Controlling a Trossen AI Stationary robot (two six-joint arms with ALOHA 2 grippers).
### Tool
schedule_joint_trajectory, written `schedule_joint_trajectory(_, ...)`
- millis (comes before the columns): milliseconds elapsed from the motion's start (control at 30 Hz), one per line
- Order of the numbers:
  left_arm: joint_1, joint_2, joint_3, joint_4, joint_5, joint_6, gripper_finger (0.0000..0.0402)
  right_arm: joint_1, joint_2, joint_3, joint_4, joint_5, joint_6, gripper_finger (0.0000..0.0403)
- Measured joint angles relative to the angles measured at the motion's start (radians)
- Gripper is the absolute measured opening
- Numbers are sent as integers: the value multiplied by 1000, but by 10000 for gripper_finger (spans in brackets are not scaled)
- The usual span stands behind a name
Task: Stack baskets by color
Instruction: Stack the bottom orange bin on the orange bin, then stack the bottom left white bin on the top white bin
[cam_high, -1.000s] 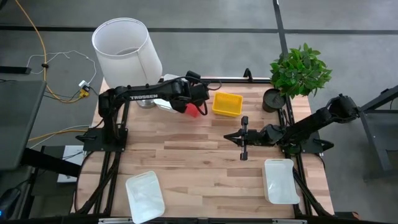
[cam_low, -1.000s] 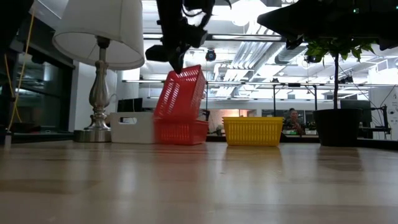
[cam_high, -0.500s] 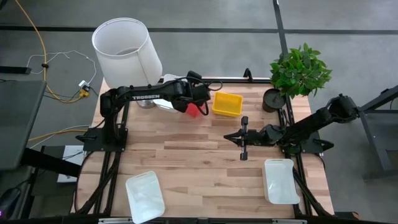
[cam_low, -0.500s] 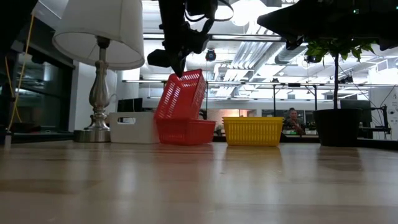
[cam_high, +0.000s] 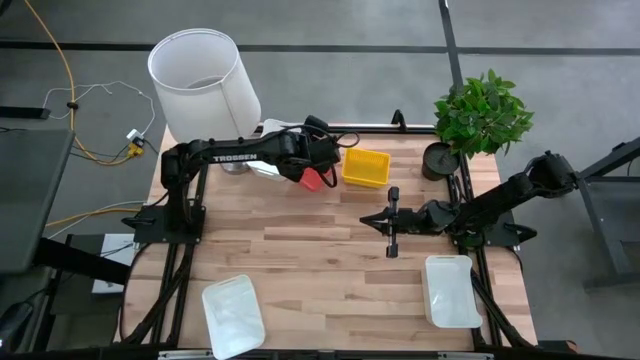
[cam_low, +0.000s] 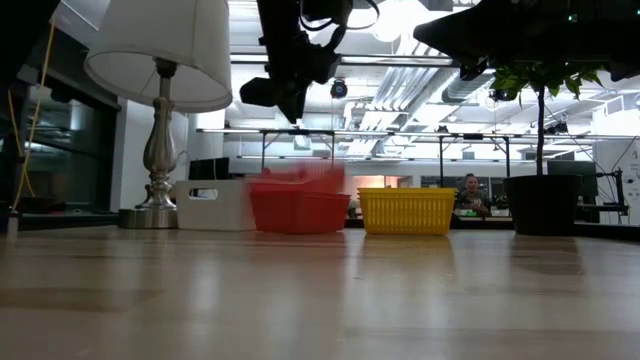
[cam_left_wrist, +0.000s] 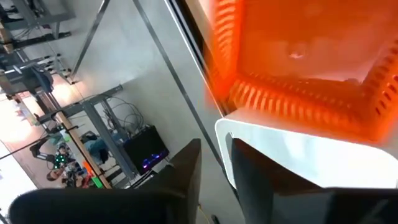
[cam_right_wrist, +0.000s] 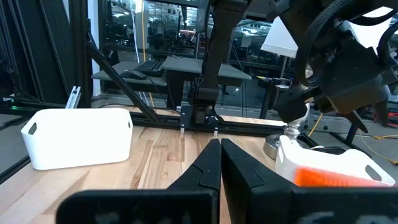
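Observation:
Two red baskets (cam_low: 297, 205) stand at the table's far side, the upper one blurred as it drops into the lower. My left gripper (cam_low: 290, 105) hangs open just above them, touching nothing; the left wrist view shows its fingers apart (cam_left_wrist: 214, 149) over the red basket (cam_left_wrist: 298, 56). A yellow basket (cam_high: 365, 167) sits to the right of the red ones, a white basket (cam_low: 212, 205) to the left. Two more white baskets (cam_high: 233, 315) (cam_high: 450, 290) lie near the front edge. My right gripper (cam_high: 392, 222) waits shut at the middle right.
A lamp with a white shade (cam_high: 205, 85) stands at the far left corner, and a potted plant (cam_high: 480, 115) at the far right. Bare wood (cam_high: 320, 260) lies between the far baskets and the near white ones.
My left gripper has let go of the tilted red basket. The basket's raised end has fallen, and it now lies nearly level in the red basket below it. The gripper itself has stayed where it was.

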Motion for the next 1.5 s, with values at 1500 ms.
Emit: schedule_joint_trajectory(1500, -105, -100, 67, 230, 561, -569, 104, 0, 0, 0, -7, 0, 2, 0)
